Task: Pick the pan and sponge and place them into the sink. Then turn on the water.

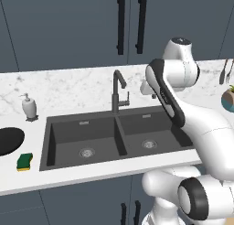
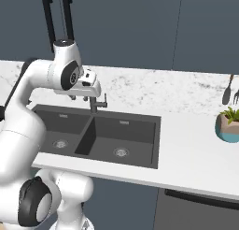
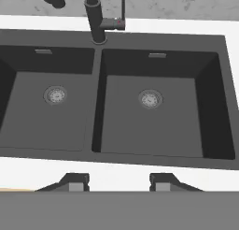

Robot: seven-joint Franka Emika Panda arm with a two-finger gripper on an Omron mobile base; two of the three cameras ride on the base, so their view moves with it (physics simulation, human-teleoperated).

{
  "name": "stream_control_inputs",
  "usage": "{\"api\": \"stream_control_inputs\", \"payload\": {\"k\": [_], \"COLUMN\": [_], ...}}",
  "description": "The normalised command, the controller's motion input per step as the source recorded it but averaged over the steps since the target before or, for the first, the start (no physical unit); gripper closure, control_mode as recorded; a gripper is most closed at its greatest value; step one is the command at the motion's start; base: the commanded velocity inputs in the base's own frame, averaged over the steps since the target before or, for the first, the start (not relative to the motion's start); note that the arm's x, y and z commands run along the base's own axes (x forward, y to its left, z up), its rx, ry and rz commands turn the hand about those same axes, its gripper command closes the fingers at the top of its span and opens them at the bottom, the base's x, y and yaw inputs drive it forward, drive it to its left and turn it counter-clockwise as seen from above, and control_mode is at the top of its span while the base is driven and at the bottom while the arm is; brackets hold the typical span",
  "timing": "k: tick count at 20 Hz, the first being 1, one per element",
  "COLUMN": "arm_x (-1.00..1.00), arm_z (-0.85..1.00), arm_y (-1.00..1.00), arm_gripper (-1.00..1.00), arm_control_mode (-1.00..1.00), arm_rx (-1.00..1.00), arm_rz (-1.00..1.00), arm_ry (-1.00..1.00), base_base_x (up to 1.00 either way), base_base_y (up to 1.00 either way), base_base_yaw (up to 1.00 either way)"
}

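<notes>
The sink [image 1: 68, 141] is lying dark grey and sunk into the white marble tabletop [image 1: 68, 87], and we are seeing its 2 basins bare but for 1 round metal drain in each. No water is running from the tall hooked faucet [image 1: 117, 92] standing behind the divider. The pan [image 1: 8, 141] is resting on the tabletop left of the sink, cut off by the left edge of the left base view, so we are not making out its handle. The sponge [image 1: 24, 161], green over yellow, is lying just in front of the pan, near the sink's left rim. A white soap dispenser [image 1: 29, 106] is standing behind them. At the far right a blue planter [image 2: 228, 127] is sitting partly cropped.

We are holding the arm folded high over the sink, the hand [image 3: 116, 180] looking down into the right basin. Its 2 fingertips [image 3: 74, 181] are standing apart with nothing between them.
</notes>
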Motion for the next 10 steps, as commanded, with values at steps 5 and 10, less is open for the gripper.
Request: {"api": "stream_control_inputs", "payload": {"k": [5,10], "arm_x": [-0.43,-0.77], "arm_z": [0.00,-0.30], "arm_y": [0.02,0.23], "arm_gripper": [-1.00,-1.00], "arm_control_mode": [-1.00,-1.00], "arm_rx": [0.00,0.01], "arm_rz": [0.02,0.04], "arm_ry": [-0.03,0.04], "base_base_x": [0.00,0.00], "base_base_y": [0.00,0.00], "base_base_yaw": [0.00,0.00]}}
